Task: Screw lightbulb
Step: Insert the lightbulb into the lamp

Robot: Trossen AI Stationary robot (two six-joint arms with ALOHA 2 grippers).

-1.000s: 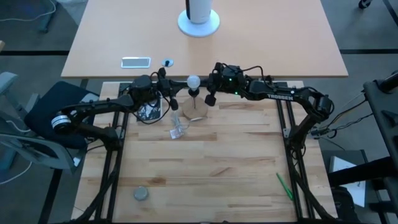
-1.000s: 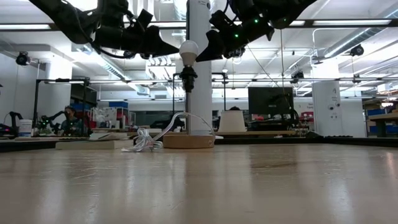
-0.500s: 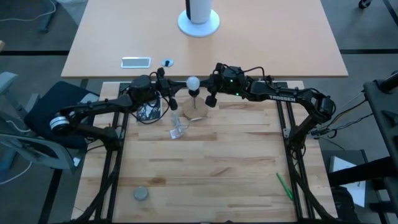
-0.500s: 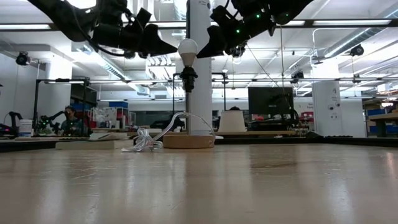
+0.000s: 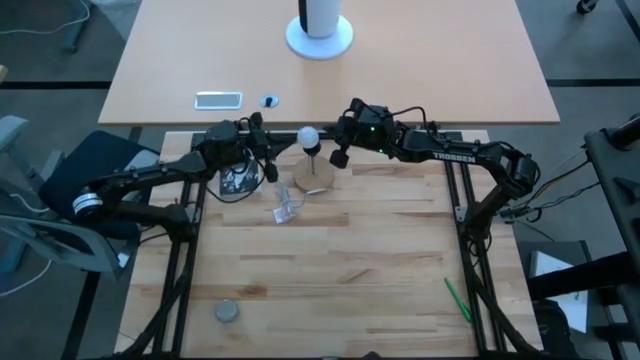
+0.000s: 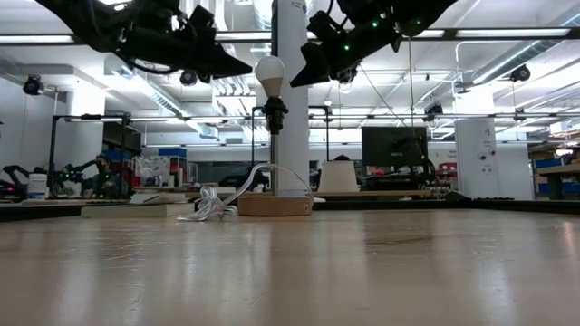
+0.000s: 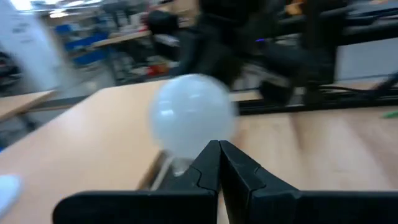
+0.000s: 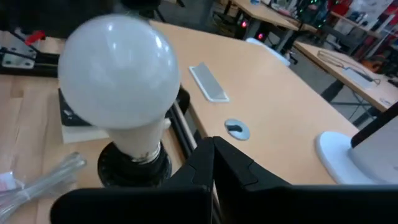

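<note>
lightbulb: frosted white | socket: black | round base: light wood | fingers: black

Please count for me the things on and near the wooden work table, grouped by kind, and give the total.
Lightbulb, on the lamp stand: 1
Lamp stand, wooden base: 1
Grippers, left gripper and right gripper, both shut, empty, either side of the bulb: 2
Bundled power cord: 1
Grey round disc: 1
Green pen: 1
Flat grey panel with a white frame, on the far desk: 1
Total: 8

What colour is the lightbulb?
The lightbulb is frosted white, clearest in the right wrist view.
</note>
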